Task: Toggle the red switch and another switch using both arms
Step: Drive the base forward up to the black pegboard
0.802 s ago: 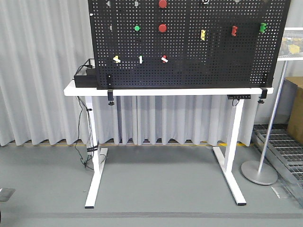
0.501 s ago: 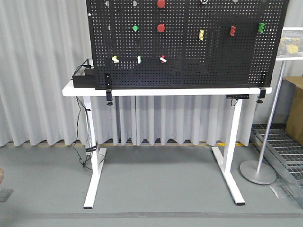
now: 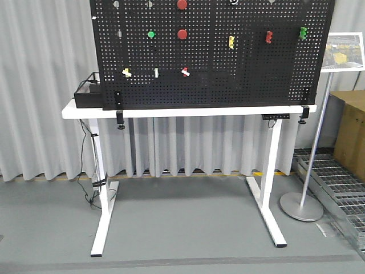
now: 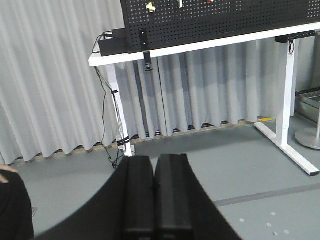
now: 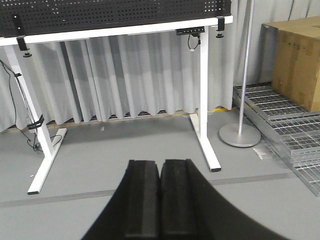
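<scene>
Front-facing view: red switch (image 3: 185, 71) and yellow switch (image 3: 126, 72) sit low on pegboard (image 3: 239, 80), toward its left edge. Both left gripper (image 4: 154, 200) and right gripper (image 5: 160, 200) closed on nothing, well apart from board. Closed tips likely meant for poking levers.

Even, diffuse indoor light, bright, no glare. Soft shadow under table (image 3: 188, 111) onto curtain (image 3: 40, 85). Front view slightly soft. Near lens, left gripper (image 4: 154, 167), right gripper (image 5: 160, 172) — dark, little detail.

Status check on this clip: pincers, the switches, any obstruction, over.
Left pincer and right pincer shut, empty. Red switch and yellow switch on pegboard, far ahead, not reached. No obstruction seen between.
</scene>
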You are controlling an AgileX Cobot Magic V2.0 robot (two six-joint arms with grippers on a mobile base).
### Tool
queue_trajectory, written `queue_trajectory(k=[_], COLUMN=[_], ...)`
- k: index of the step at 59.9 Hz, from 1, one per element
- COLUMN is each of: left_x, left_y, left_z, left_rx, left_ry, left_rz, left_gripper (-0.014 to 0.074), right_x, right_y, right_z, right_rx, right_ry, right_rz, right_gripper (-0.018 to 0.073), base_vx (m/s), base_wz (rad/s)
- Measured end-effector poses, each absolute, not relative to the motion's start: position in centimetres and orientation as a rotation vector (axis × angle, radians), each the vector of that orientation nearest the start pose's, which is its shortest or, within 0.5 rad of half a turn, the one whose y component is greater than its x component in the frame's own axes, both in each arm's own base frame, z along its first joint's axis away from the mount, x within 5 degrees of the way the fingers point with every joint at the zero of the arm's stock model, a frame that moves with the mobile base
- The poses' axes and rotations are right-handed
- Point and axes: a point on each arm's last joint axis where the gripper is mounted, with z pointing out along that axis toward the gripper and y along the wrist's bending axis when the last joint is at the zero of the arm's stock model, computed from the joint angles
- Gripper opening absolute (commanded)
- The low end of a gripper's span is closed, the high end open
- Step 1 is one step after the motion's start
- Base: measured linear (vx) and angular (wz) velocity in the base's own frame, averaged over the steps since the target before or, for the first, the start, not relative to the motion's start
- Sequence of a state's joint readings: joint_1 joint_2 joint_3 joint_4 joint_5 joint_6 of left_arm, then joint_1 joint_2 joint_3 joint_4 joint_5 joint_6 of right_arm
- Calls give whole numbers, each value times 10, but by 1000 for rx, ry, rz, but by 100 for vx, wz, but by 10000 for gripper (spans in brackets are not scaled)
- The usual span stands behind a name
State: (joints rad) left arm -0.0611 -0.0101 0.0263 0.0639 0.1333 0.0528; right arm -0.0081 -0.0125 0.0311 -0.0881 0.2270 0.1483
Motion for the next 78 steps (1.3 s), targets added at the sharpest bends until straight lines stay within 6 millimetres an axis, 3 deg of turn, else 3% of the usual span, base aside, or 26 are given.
queue_trajectory(k=[43,78], left_x=[57,57], left_y=[-3,-3], left_z=[193,193], left_rx=[138,138], left_ry=[1627,1627], left_rz=[49,49], left_gripper=[2,2], right_x=[56,56], right_y=[-2,-2], right_z=[183,183], right_rx=[76,76], right_ry=[1727,1728], right_rz=[23,23], right_gripper=[-6,-6], base_vx=[16,34], base_wz=[-1,5])
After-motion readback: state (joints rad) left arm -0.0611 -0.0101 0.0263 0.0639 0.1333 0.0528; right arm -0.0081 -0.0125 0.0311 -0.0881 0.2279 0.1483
